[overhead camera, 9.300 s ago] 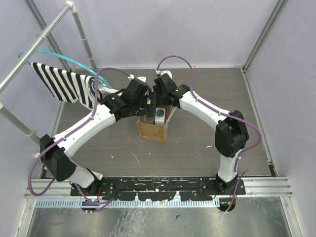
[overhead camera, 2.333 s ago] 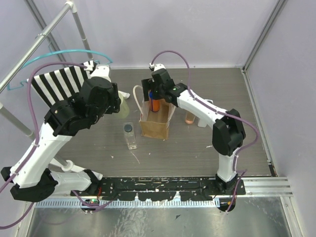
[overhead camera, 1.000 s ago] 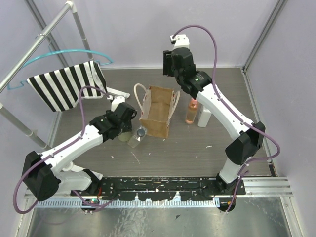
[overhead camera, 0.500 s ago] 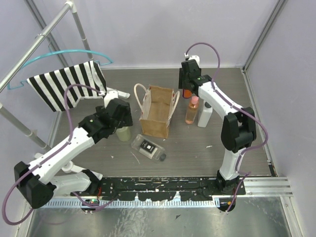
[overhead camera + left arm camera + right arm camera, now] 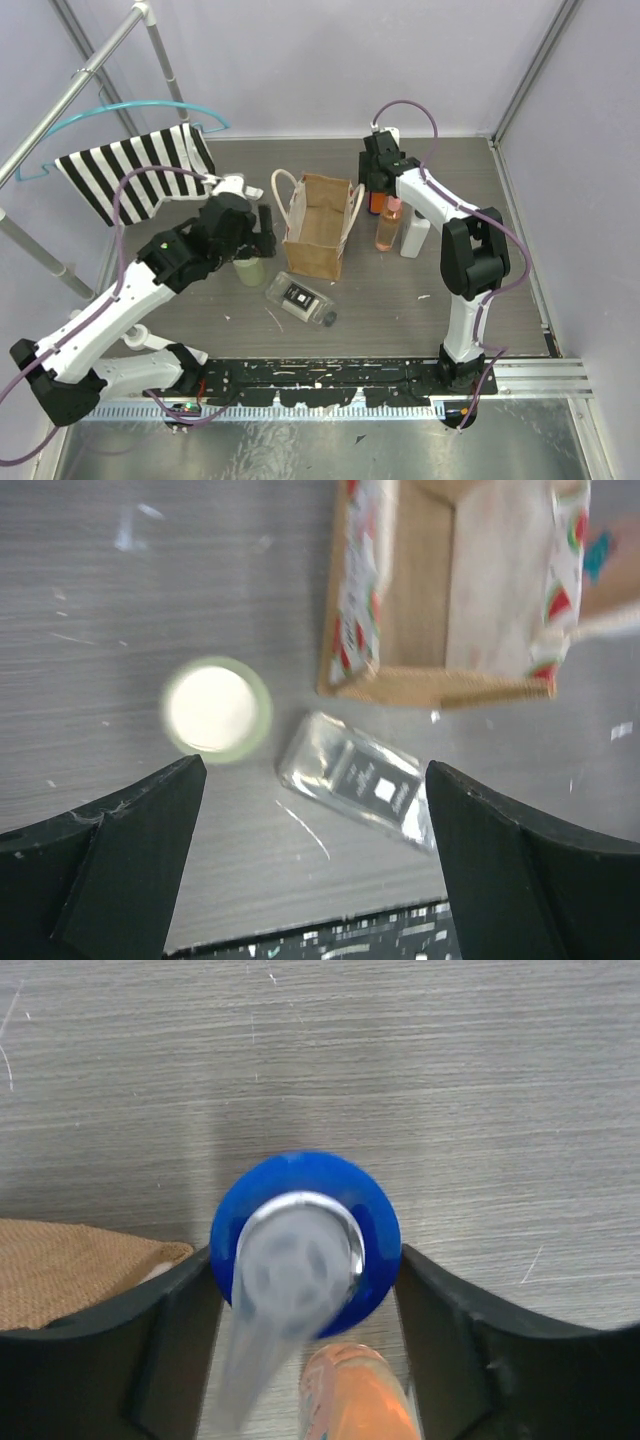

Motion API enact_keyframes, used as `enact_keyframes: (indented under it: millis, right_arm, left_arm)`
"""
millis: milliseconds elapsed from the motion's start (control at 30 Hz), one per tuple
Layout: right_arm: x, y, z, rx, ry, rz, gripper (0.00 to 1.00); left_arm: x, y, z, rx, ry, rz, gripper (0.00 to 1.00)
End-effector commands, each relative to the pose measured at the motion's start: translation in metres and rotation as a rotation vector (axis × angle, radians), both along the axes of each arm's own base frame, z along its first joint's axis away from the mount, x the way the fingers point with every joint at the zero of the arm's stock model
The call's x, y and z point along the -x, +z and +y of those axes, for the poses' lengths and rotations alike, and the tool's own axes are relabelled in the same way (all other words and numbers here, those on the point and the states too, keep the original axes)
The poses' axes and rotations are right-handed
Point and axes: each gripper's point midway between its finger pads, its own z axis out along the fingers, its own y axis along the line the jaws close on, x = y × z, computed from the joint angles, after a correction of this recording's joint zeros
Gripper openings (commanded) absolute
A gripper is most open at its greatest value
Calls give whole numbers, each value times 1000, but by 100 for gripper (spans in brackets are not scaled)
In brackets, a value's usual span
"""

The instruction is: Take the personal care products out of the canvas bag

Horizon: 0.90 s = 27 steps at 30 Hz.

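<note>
The canvas bag stands open mid-table, and no bottle shows inside it. My right gripper is opening around the blue-capped orange bottle, just right of the bag and behind the pink-capped orange bottle. In the right wrist view the fingers are at both sides of the blue cap. The white bottle stands beside those two. My left gripper is open and empty, high above the table left of the bag. Below it the olive bottle's cream cap faces up, and the clear bottle lies on its side.
A black-and-white striped cloth hangs from a teal hanger on the metal rack at far left. Purple walls enclose the table at the back and right. The black mounting rail runs along the near edge.
The right gripper carried the blue-capped bottle out of the bag and lowered it beside the pink-capped one. The clear bottle fell onto its side. The left gripper let go and drew back upward.
</note>
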Motion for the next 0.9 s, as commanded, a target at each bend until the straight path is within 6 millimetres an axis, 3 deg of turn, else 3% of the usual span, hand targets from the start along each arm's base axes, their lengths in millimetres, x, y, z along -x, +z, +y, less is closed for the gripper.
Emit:
enact_keyframes:
  millis: [0,67,167,233,300,400,467,600,700,767,867]
  right_arm:
    - [-11,21,-2,-26,-20,-82,81]
    - [-9,21,-5,-20,-27,-81,94]
    - [-7,27,-9,-10,-28,-90,100]
    - [-5,36,-12,1,-32,-102,100]
    - [-2,54,-14,2,-35,-144,100]
    - [14,104,-12,8,7,-263,100]
    - [40,151,-5,10,54,-357,100]
    - [112,202,21,-31,205,-465,99]
    - [164,203,36,-93,341,-463,95]
    - [191,195,40,-144,417,-438,82]
    - [230,192,51,-226,545,-432,80]
  left_arm:
    - [35,-43,-37,-91,-219,142,99]
    - [45,-63,-46,-140,-278,190,99]
    - [54,-82,-49,-156,-306,231,99]
    - [56,-84,-47,-142,-293,225,99]
    - [56,-82,-44,-124,-277,210,99]
    - [60,-83,-44,-100,-279,216,99]
    - [63,-89,-45,-100,-282,241,99]
    - [61,-94,-43,-110,-244,246,99]
    - [56,-79,-39,-76,-211,197,99]
    - [55,-63,-33,-54,-186,152,99]
    - [54,-43,-25,-37,-168,106,99]
